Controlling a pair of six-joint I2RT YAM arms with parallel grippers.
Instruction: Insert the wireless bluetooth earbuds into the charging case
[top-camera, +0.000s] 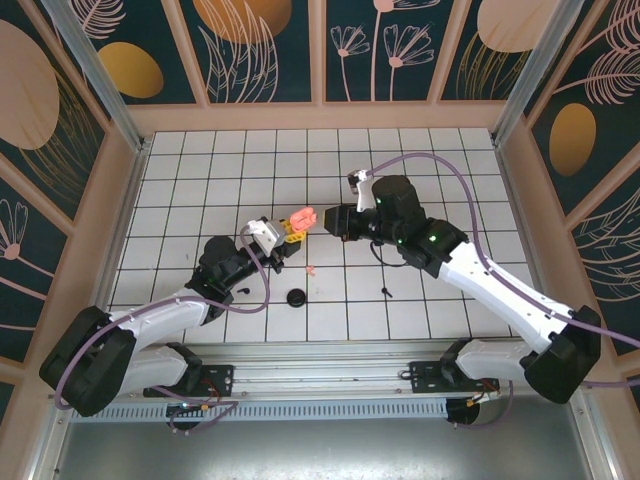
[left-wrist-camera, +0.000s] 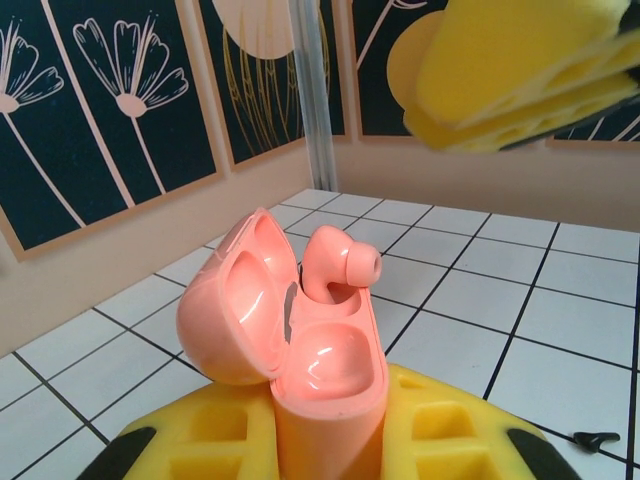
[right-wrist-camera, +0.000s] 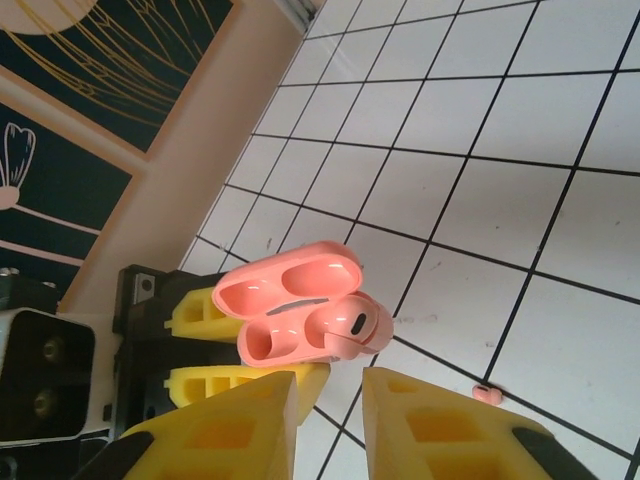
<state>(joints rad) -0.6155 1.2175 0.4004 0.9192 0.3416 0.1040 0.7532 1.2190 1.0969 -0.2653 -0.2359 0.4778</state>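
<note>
The salmon-pink charging case (left-wrist-camera: 320, 370) stands upright with its lid swung open, and my left gripper (left-wrist-camera: 330, 425) is shut on its lower body. One pink earbud (left-wrist-camera: 335, 262) sits in the far socket with its head sticking up; the near socket is bare. My right gripper (right-wrist-camera: 335, 385) hovers just off the case (right-wrist-camera: 290, 310), its yellow fingers (right-wrist-camera: 440, 420) a narrow gap apart with nothing between them. A second pink earbud (right-wrist-camera: 487, 394) lies on the tiles. From above, the case (top-camera: 300, 217) sits between the left gripper (top-camera: 288, 232) and the right gripper (top-camera: 322, 222), and a black earbud (top-camera: 386, 292) lies farther right.
A black round disc (top-camera: 296, 298) lies on the tiles in front of the left arm, with a small black piece (top-camera: 243, 290) to its left. The loose pink earbud (top-camera: 311, 269) rests just below the two grippers. Flower-printed walls (top-camera: 130, 150) stand at the back and sides of the tiled floor.
</note>
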